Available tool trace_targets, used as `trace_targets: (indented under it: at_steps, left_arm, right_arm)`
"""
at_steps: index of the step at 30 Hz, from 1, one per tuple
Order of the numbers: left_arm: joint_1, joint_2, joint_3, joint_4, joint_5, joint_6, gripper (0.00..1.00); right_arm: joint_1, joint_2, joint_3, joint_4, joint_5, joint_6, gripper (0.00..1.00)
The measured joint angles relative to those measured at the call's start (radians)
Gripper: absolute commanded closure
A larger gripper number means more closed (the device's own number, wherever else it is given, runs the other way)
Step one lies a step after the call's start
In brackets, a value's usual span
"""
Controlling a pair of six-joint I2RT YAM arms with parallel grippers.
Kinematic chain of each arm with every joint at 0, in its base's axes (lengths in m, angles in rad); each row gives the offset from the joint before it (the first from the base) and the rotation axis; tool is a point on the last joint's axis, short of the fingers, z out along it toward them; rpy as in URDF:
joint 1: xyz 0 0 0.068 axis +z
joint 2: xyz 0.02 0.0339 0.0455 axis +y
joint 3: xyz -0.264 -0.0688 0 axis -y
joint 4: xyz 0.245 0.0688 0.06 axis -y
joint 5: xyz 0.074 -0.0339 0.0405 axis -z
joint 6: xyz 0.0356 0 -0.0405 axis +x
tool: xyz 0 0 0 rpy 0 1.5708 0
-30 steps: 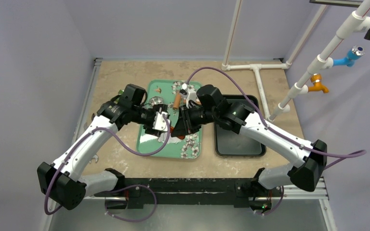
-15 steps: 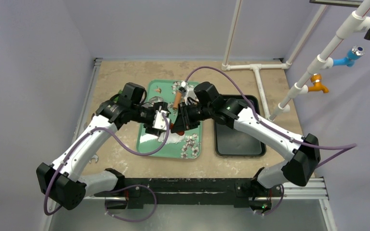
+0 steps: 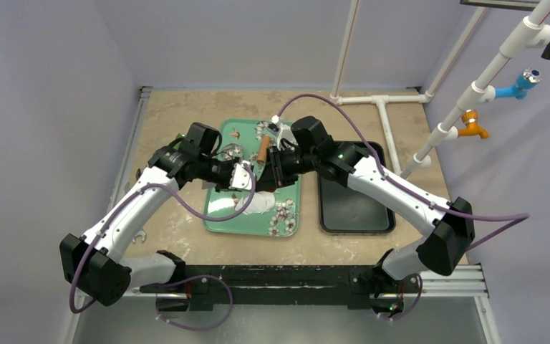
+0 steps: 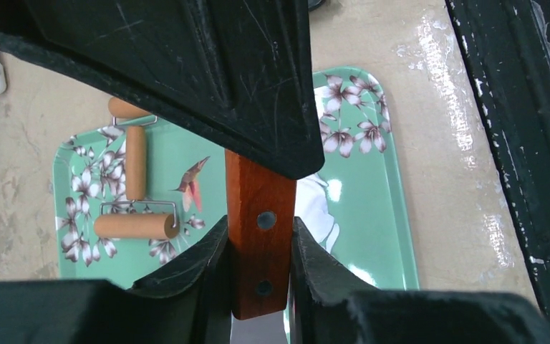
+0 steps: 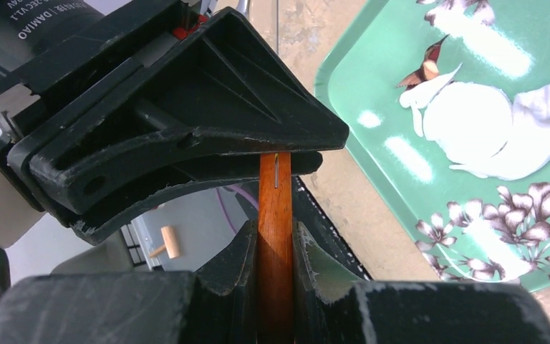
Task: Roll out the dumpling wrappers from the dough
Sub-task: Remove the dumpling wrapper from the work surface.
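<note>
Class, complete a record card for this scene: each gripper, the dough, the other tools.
left gripper: shut on reddish-brown riveted wooden handle
right gripper: shut on the same handle
dough: white flattened lump on mint-green floral tray
wooden pastry roller: lying on that tray, ungripped
black rectangular tray: beside the green tray

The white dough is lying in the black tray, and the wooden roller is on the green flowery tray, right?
No. The flattened white dough lies on the green flowered tray, not in the black rectangular tray; the right wrist view shows it. The light wooden roller is on the green tray, as you said.
</note>
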Motion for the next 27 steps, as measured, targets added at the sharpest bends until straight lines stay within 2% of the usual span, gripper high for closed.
trace_targets:
  at_steps: [1, 3, 4, 6, 7, 13, 19, 22, 27]
  left_arm:
    - [0.000, 0.002, 0.000, 0.000, 0.002, -0.010, 1.00]
    - [0.000, 0.008, 0.000, 0.000, 0.005, -0.027, 1.00]
    - [0.000, 0.014, 0.003, -0.004, 0.007, -0.036, 1.00]
    - [0.000, 0.034, 0.017, -0.013, 0.023, -0.071, 1.00]
    - [0.000, 0.043, 0.024, -0.019, 0.027, -0.086, 1.00]
    - [0.000, 0.078, 0.054, -0.087, 0.063, -0.153, 1.00]
    - [0.000, 0.079, 0.074, -0.157, 0.097, -0.187, 1.00]
    - [0.000, 0.079, 0.079, -0.176, 0.107, -0.196, 1.00]
    - [0.000, 0.080, 0.081, -0.195, 0.112, -0.204, 1.00]
  right_arm:
    - [-0.001, 0.000, 0.000, -0.003, 0.001, -0.001, 0.88]
    - [0.000, 0.000, 0.003, -0.011, 0.011, -0.016, 0.59]
    - [0.001, -0.001, 0.004, -0.012, 0.017, -0.030, 0.51]
    - [0.006, -0.009, 0.000, -0.001, 0.047, -0.078, 0.28]
    - [0.008, -0.021, -0.007, 0.010, 0.064, -0.099, 0.24]
    - [0.013, -0.234, -0.198, 0.143, 0.140, -0.346, 0.22]
    - [0.018, -0.429, -0.387, 0.306, 0.117, -0.672, 0.21]
    - [0.025, -0.439, -0.425, 0.383, 0.090, -0.755, 0.22]
    - [0.034, -0.340, -0.420, 0.451, 0.051, -0.840, 0.29]
